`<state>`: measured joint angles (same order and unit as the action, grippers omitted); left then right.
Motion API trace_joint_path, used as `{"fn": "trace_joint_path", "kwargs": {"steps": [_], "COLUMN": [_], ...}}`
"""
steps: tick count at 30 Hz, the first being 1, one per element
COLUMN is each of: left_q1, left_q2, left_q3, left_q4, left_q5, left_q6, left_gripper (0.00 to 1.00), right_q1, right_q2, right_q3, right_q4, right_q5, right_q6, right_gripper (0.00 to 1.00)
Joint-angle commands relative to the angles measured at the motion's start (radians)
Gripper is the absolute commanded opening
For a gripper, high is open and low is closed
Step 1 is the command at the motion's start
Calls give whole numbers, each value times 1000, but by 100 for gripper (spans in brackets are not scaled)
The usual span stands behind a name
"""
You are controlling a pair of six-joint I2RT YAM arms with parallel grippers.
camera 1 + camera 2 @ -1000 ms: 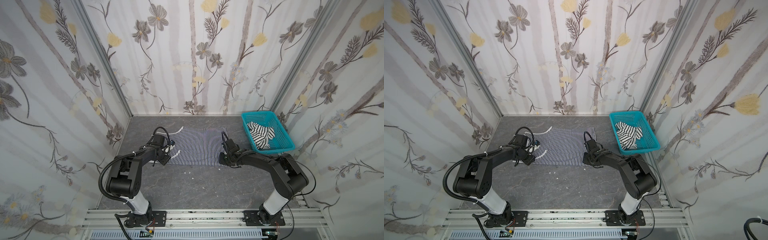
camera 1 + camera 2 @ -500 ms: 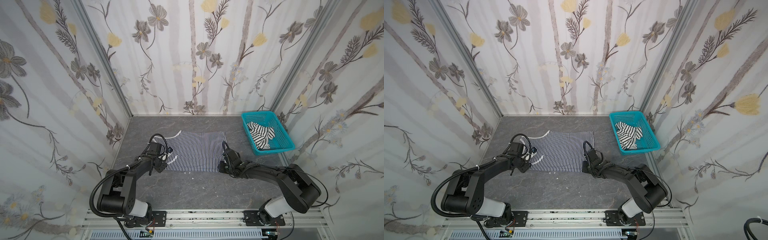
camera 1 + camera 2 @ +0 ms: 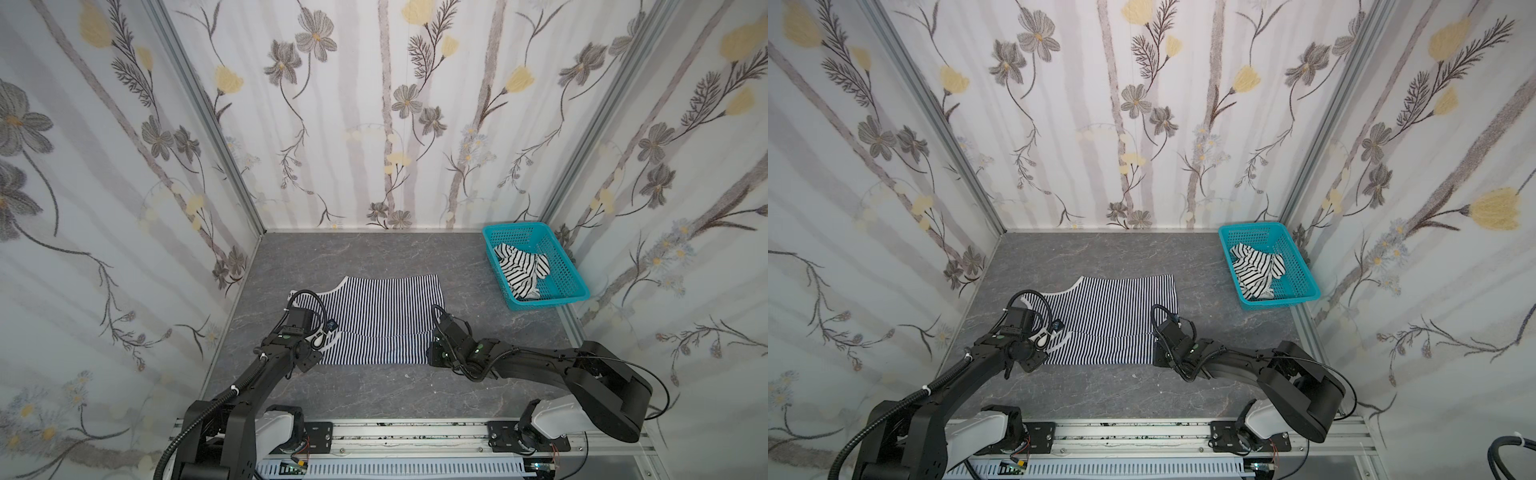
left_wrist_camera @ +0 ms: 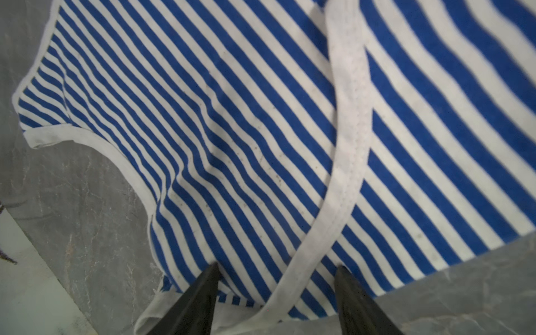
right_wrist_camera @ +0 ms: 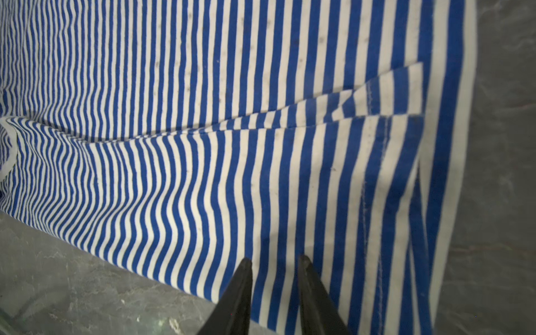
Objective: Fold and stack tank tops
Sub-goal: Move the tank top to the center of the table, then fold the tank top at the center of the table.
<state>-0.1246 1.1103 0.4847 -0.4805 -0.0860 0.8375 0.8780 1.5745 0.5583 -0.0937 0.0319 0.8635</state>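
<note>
**Both top views.** The navy-striped tank top [image 3: 382,316] lies flat on the bench [image 3: 374,257], left of the middle and towards the near edge. A cloth edge crosses it parallel with that edge. The left gripper [image 3: 324,332] rests at its near-left corner, and the right gripper [image 3: 433,347] at its near-right corner. The black-striped tank top [image 3: 521,268] lies crumpled in the basket [image 3: 577,291] at the far right corner, well apart from both arms.

**Left wrist view.** The left gripper [image 4: 275,268] has its jaws wide apart. They straddle the white trim [image 4: 348,130] and grip nothing; the cloth lies slack beneath.

**Right wrist view.** The right gripper [image 5: 275,258] has its jaws narrowly apart over the hem side, with no cloth seen pinched between them. Two overlapped layers meet just beyond the tips.

**Reading.** The step in hand appears to be the first fold of the navy-striped top, now laid and being let go. The next move probably calls for both grippers to lift clear without dragging the upper layer. They would then take fresh holds at the far corners to fold the far side over towards the near edge. The basket's top is not yet begun.
</note>
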Motion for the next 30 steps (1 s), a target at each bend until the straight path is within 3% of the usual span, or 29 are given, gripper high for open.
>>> {"fn": "trace_joint_path", "kwargs": {"steps": [1,11,16,22,30], "left_q1": [2,36,34,-18,-86], "left_q2": [-28,89,143,324,749], "left_q3": [36,222,325,529,965], "left_q4": [-70,-64,-63,-46,-7], "left_q5": [-8,95,132,211,270], "left_q6": [-2,-118,-151,-228,-366], "left_gripper": [70,74,74,75,75], "right_q1": [2,-24,-66,-253,-485], "right_q2": [-39,-74,-117,-94,167], "right_q3": [18,74,135,236,490], "right_q4": [-327,-359,-360,-332,-302], "right_q5": [-32,-8,1,-10,-31], "right_q6": [37,29,3,-107,-258], "right_gripper": [32,36,46,52,52]}}
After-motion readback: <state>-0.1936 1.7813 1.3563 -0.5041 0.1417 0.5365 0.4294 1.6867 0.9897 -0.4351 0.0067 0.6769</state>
